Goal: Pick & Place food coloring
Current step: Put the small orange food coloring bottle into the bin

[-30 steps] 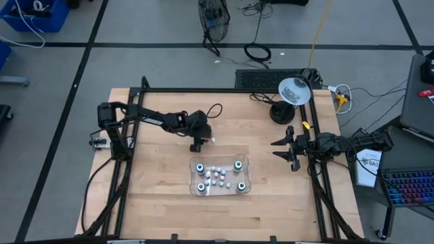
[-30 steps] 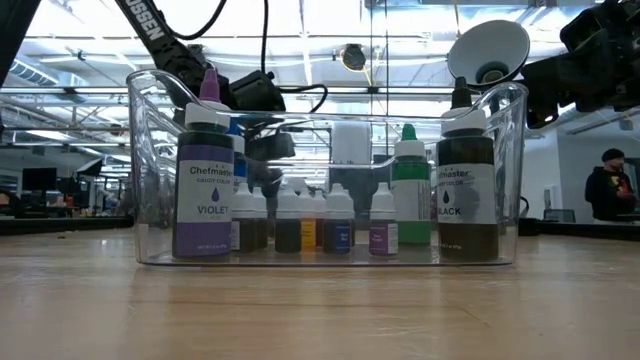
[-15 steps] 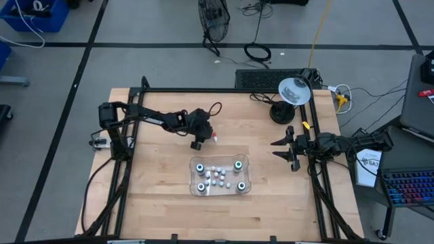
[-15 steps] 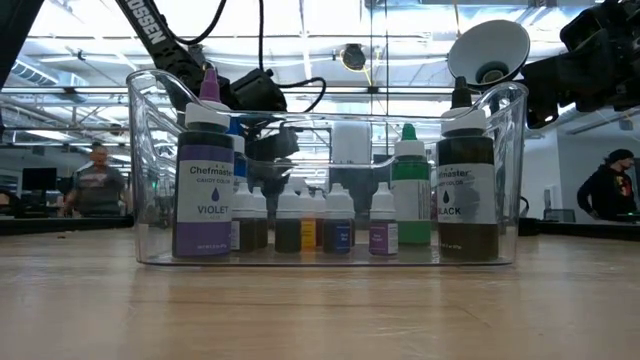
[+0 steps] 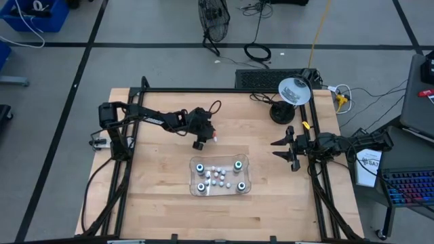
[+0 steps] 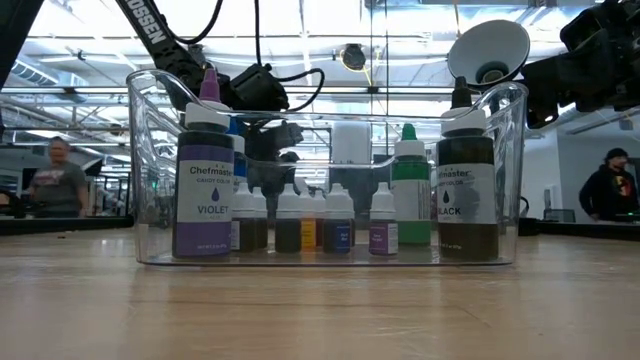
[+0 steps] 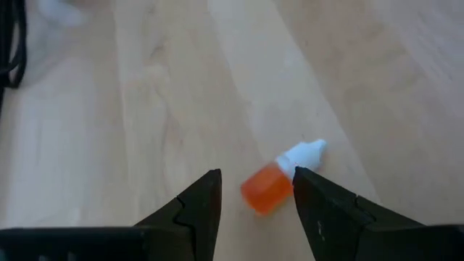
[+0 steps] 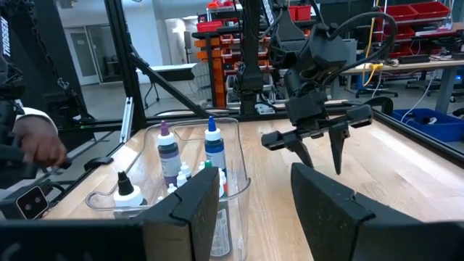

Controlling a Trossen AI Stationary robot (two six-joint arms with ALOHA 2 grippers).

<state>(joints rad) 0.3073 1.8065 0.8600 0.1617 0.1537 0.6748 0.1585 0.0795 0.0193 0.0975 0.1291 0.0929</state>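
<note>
Left wrist view showed us our left end effector (image 7: pixel 255 197) partly open above an orange food coloring bottle (image 7: pixel 279 180) lying on the counter (image 7: pixel 145 109). Our right end effector (image 5: pixel 287 149) waited open at the counter's right edge, away from the clear tray (image 5: pixel 218 192).

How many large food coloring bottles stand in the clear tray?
4, one in each corner of the tray: violet, black, green, and blue. None seems hidden.

A small orange plastic bottle with a white cap (image 7: pixel 279 183) lies on the pale wood-grain tabletop (image 7: pixel 145 109). The clear rectangular tray (image 6: pixel 150 180) holds violet-labelled (image 6: pixel 204 185), green (image 6: pixel 410 195) and black-labelled (image 6: pixel 466 190) bottles.
</note>
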